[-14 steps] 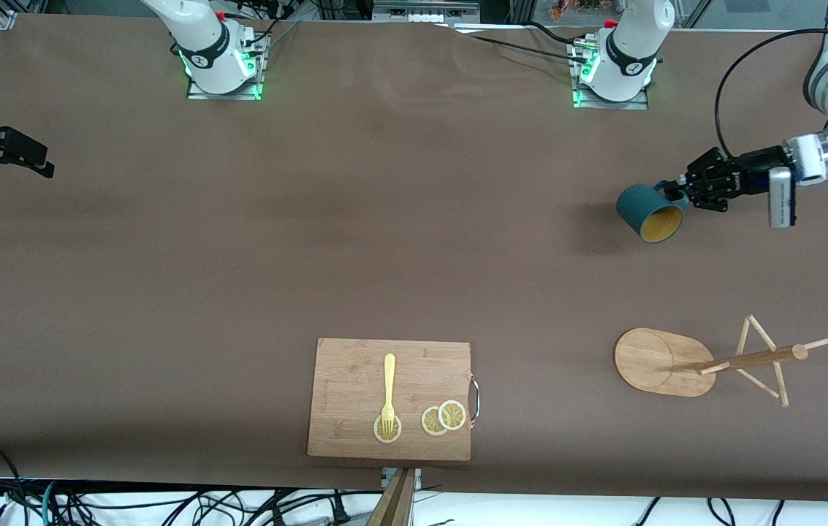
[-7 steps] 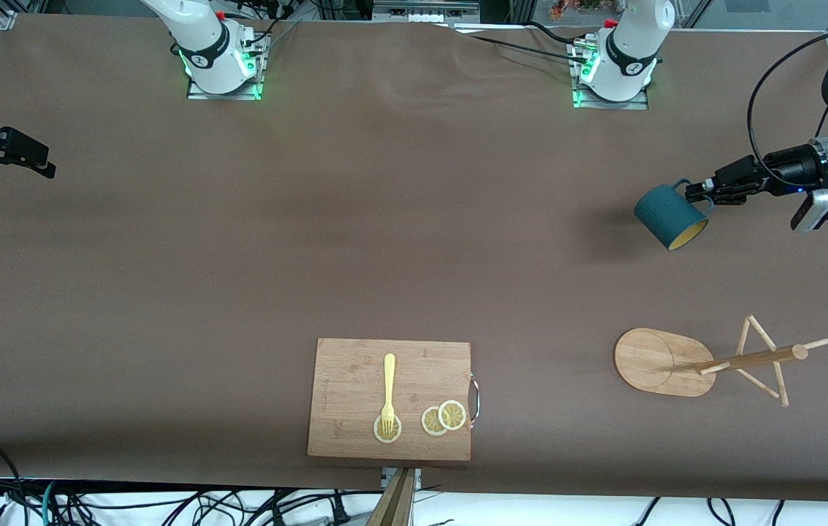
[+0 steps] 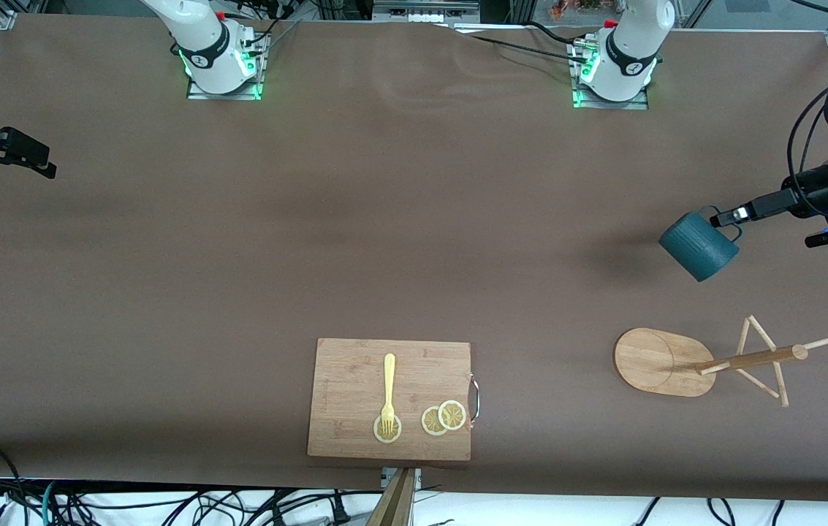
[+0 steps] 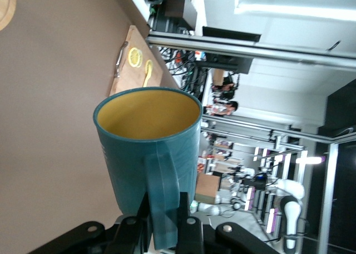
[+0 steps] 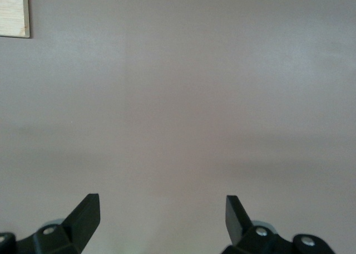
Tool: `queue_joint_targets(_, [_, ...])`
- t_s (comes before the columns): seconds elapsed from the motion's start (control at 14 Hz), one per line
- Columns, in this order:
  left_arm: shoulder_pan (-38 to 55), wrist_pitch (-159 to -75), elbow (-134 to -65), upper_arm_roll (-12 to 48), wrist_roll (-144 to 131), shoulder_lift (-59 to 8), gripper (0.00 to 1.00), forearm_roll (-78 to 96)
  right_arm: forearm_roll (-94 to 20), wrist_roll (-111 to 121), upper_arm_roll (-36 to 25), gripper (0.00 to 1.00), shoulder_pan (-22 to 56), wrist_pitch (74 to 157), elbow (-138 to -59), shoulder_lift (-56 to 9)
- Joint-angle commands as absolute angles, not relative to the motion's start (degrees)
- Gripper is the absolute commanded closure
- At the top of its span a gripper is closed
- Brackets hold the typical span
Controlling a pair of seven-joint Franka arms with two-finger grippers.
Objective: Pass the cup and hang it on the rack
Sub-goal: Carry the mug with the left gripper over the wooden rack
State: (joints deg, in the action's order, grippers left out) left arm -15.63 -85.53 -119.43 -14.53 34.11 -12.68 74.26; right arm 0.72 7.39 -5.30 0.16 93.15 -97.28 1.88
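Observation:
The dark teal ribbed cup (image 3: pixel 699 247) hangs tilted in the air over the table at the left arm's end. My left gripper (image 3: pixel 731 217) is shut on its loop handle. In the left wrist view the cup (image 4: pixel 147 148) shows its yellowish inside, and the handle sits pinched in my left gripper (image 4: pixel 164 209). The bamboo rack (image 3: pixel 666 363) stands nearer the front camera, with its pole and thin pegs (image 3: pixel 757 356) rising from the oval base. My right gripper (image 3: pixel 44 162) waits open at the right arm's end of the table; in its own view the right gripper (image 5: pixel 161 209) holds nothing.
A rectangular bamboo cutting board (image 3: pixel 355 380) with a yellow fork (image 3: pixel 389 387) and lemon slices (image 3: pixel 444 418) lies near the table's front edge. A black cable (image 3: pixel 797 128) loops beside the left wrist.
My left gripper has carried the cup toward the rack and the left arm's end of the table, turning it so its yellow inside no longer faces the front camera. The right arm has not moved.

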Motion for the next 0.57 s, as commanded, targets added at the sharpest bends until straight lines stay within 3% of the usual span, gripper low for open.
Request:
queue_joint_targets(0.0, [-16.78,-80.0,-112.96,-14.33,33.05,-20.1,1.0,79.87,0.35,6.86,-5.27,0.0,0.26,93.08,-95.98,1.23])
queue_joint_targets(0.5, [-19.68,-73.57,-105.91,-14.24,33.05,-30.32,1.0,86.48,0.09,6.77,-5.27,0.0,0.18,92.9,-95.62,1.14])
